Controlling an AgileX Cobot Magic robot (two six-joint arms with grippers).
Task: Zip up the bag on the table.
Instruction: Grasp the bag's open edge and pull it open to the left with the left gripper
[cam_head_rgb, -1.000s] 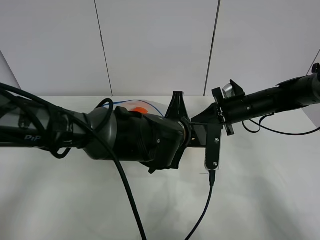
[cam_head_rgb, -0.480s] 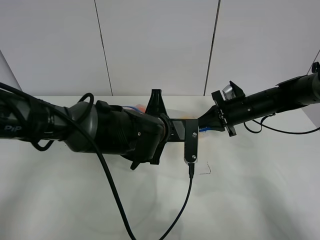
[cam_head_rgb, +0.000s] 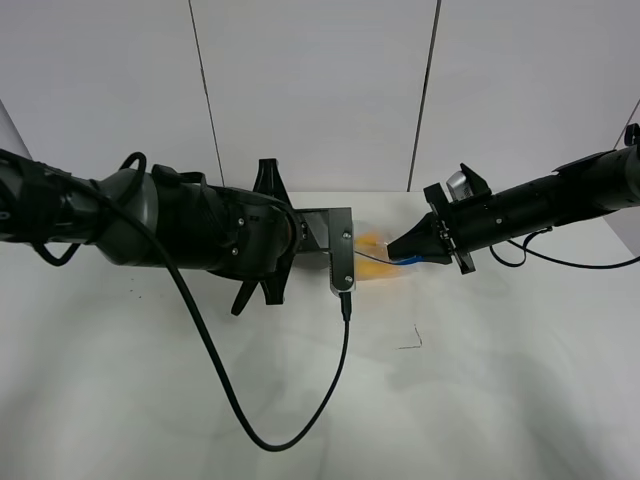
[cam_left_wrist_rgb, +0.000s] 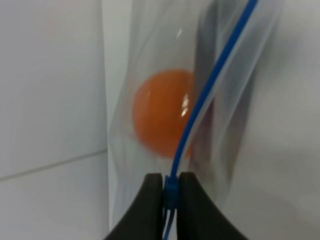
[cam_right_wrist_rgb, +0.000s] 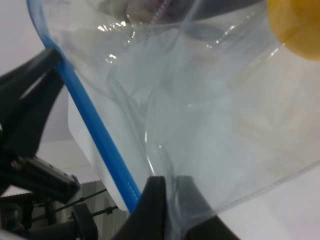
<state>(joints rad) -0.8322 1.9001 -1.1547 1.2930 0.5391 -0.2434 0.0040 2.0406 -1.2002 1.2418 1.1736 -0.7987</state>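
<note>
From above, the bag (cam_head_rgb: 380, 247) is stretched taut near the far edge of the table (cam_head_rgb: 500, 390). At your left wrist, the left gripper (cam_left_wrist_rgb: 170, 192) is pinched shut on the blue zipper strip (cam_left_wrist_rgb: 212, 80), the firmest hold, since the film looks limp and slippery. At your right wrist, the right gripper (cam_right_wrist_rgb: 169, 200) is closed on clear film just beside that strip.

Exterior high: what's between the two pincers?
The bag, left pincer on its blue zipper strip, right pincer on its plastic; exterior high shows it.
</note>
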